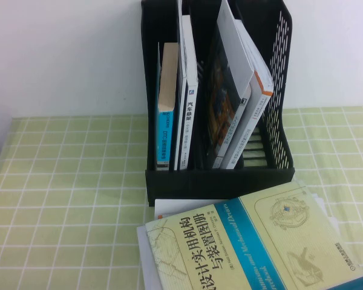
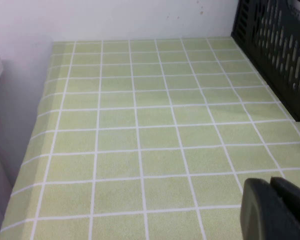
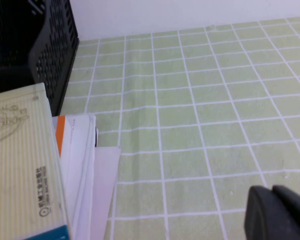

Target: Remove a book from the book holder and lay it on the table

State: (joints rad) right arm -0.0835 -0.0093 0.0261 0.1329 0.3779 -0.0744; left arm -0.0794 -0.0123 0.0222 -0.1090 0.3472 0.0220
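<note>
A black book holder stands at the back middle of the table with several books upright or leaning in it, among them a blue-spined book and a white one. A pale yellow book lies flat on a stack of books and papers in front of the holder. My left gripper is shut and empty, over the cloth to the left of the holder. My right gripper is shut and empty, over the cloth to the right of the stack. Neither gripper shows in the high view.
A green checked tablecloth covers the table. A white wall stands behind it. The cloth's left edge drops off near the wall. White papers stick out from under the flat yellow book.
</note>
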